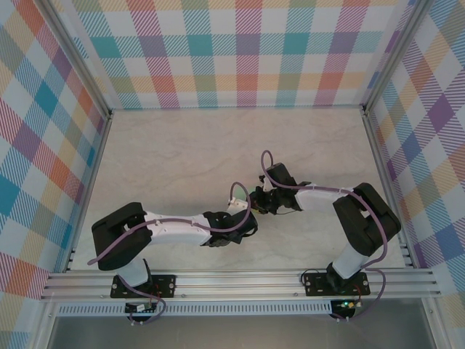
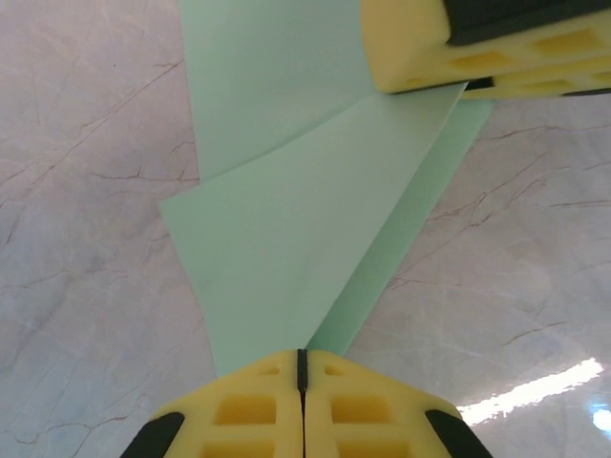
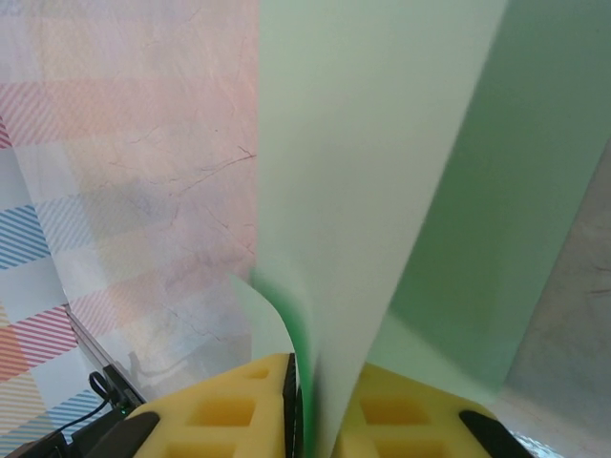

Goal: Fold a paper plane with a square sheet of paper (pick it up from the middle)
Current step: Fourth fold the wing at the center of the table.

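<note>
Left wrist view looks along my left end effector [image 2: 302,367]: its two yellow pads [image 2: 243,410] are pressed together with no gap between them. The narrow pointed end of the paper plane [image 2: 286,239] runs straight into that seam, so I have that end pinched. From there the pale mint-green paper fans out away from me in flat overlapping layers, and one straight fold edge runs from my pads toward the far, wider end. Under it lies the pale marbled bench [image 2: 86,239]; I cannot tell whether the paper touches the surface or hangs just above it. Right wrist view gives the other end: my right end effector [image 3: 323,391] has its yellow pads [image 3: 229,410] drawn in to a narrow slot, and the paper passes up through that slot between them, one layer curling against the left pad. I read that as a grip closing on the paper, with the jaws not yet shut on the folded layers. The sheet rises broad and smooth in front of that camera, and a checked wall [image 3: 29,258] shows low on the left. From the left wrist, the right end effector sits at the top right, closing on the wide end. Top external view shows both arms reaching inward until the two end effectors meet about midway between the bench's left and right edges, a little nearer the near edge than the far one, so the paper plane is between them there.
</note>
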